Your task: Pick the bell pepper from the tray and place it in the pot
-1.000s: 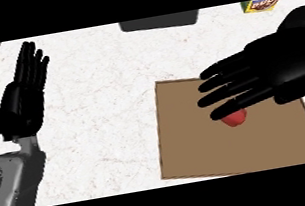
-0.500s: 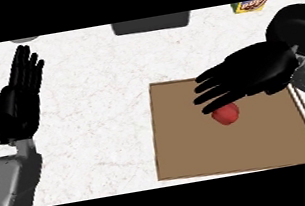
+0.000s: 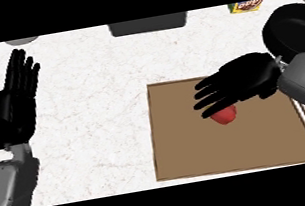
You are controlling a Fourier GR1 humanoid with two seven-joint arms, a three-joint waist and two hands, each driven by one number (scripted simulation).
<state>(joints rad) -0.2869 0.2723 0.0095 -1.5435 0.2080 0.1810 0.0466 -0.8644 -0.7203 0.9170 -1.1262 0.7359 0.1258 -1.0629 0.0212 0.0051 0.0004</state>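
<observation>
The right hand (image 3: 246,82) is over the brown tray (image 3: 186,155) with its fingers (image 3: 210,96) spread and only slightly bent, pointing toward the view's left; they enclose nothing. The red bell pepper (image 3: 224,115) lies on the tray floor directly under and just below those fingertips in the view, its upper part hidden by them. Whether any finger touches it cannot be told from this angle.

The visible part of the pepper is small, rounded and plain red, with no clear long axis and no stem in sight. By judgement it offers no preferred direction for a grasp, so a closing of fingers and thumb from above should serve once the palm is lowered over it.

The right hand is far the nearer. The left hand (image 3: 17,105) rests open, fingers up, at the view's left edge, well apart from the tray.

The black pot (image 3: 300,29) stands beyond the tray's far right corner, close behind the right wrist. The pick is not yet made.
</observation>
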